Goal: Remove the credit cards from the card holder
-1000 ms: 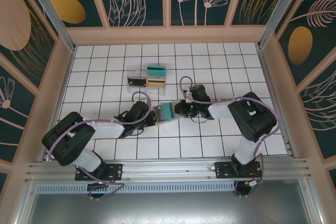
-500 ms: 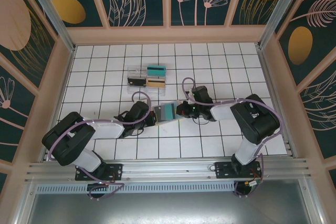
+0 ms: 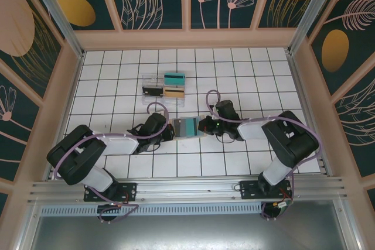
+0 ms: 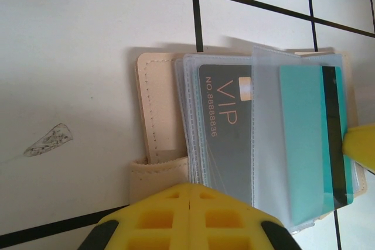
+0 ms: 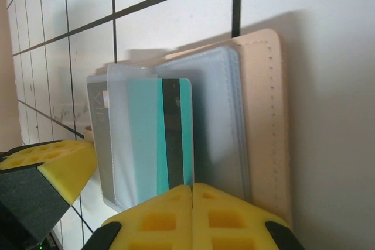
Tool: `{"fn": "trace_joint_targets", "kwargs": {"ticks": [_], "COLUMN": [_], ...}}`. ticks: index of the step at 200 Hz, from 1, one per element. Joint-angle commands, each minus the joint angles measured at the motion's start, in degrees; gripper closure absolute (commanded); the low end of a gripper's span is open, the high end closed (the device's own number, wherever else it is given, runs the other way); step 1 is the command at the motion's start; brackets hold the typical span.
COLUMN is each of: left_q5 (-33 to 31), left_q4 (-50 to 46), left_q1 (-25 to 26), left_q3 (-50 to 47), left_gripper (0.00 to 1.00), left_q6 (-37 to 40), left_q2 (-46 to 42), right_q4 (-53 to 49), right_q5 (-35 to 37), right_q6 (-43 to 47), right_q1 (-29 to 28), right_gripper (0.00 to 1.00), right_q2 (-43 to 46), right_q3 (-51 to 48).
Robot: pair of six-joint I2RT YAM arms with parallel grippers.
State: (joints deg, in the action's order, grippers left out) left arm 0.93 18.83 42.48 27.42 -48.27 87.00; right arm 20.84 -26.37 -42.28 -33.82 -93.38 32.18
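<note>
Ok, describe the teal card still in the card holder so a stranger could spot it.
In the middle of the white tiled table lies the open tan card holder. The teal card sticks partway out of its clear sleeve, a black stripe along one side. The dark grey card beside it reads VIP; the other teal card sits in the clear tray.

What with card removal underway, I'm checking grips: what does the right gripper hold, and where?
The shut right gripper holds the teal credit card at its exposed edge.
</note>
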Motion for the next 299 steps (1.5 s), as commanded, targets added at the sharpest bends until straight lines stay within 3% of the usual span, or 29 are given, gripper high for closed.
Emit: {"fn": "trace_joint_targets", "kwargs": {"ticks": [1, 112, 153, 165, 175, 206, 249, 264, 299], "left_q5": [-0.9, -1.2, -2.6, -4.1, -5.8, -12.3, -17.6, -18.9, -20.4], "left_q4": [-3.2, -3.5, -5.6, -7.0, -8.5, -12.9, -16.2, -17.9, -21.3], "left_q1": [-0.3, -0.2, -0.3, -0.2, -0.2, -0.2, -0.2, -0.2, -0.2], "left_q3": [-0.1, -0.2, 0.1, 0.0, -0.1, -2.1, -7.9, -9.8, -13.3], "left_gripper": [1.00, 1.00, 1.00, 0.85, 0.62, 0.02, 0.02, 0.01, 0.01], "left_q6": [-0.2, 0.0, -0.1, -0.2, -0.1, -0.5, -0.5, -0.8, -1.7], "left_q2": [-0.3, -2.0, -7.3, -10.5, -13.7, -25.6, -41.8, -46.5, -55.6], "right_q4": [0.1, -6.0, -10.9, -13.2, -15.4, -23.1, -33.7, -33.1, -31.3], "right_q5": [2.6, 2.5, 3.0, 3.5, 3.9, 7.0, 16.1, 20.9, 24.3], "right_q6": [-1.3, 3.5, 8.2, 10.2, 12.3, 21.1, 38.4, 48.0, 65.3], "right_q1": [0.7, 8.7, 9.0, 8.6, 7.9, 3.7, -3.7, -6.7, -8.9], "right_gripper": [1.00, 1.00, 1.00, 1.00, 1.00, 1.00, 1.00, 1.00, 1.00], "right_q2": [2.1, 11.3, 16.1, 16.9, 17.2, 14.4, 3.2, 0.3, -4.7], "right_q3": [-1.9, -4.1, -0.5, 2.0, 4.8, 15.5, 34.3, 38.6, 46.7]}}
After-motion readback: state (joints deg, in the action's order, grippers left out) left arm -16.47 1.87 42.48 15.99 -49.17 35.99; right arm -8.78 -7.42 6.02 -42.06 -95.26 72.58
